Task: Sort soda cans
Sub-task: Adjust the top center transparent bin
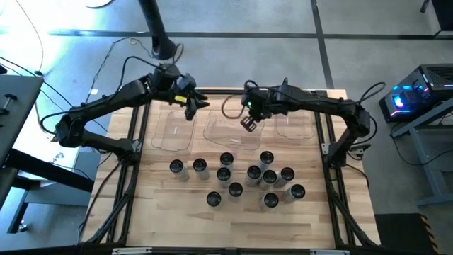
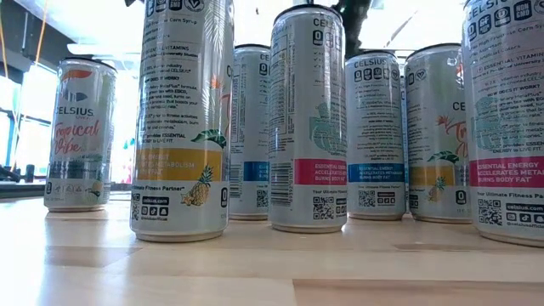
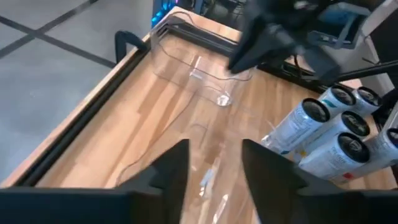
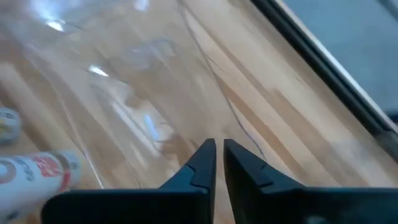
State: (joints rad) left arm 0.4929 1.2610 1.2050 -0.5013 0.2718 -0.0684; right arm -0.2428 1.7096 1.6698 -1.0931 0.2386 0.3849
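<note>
Both arms hang over the clear bins (image 1: 233,134) at upper centre. The left end effector (image 1: 192,106) is apart and empty; the right end effector (image 1: 248,123) is nearly together, apparently empty. It should reopen before descending squarely over one of the soda cans (image 1: 233,180).

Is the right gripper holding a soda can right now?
No, the right gripper is empty, its fingers nearly together with a clear bin beyond them.

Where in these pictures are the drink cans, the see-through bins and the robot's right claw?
soda cans (image 1: 234,188): high view, dark top of one can in the cluster.
clear bins (image 1: 172,131): high view, floor of the left bin.
right gripper (image 4: 219,154): right wrist view, between its nearly touching fingertips.
</note>
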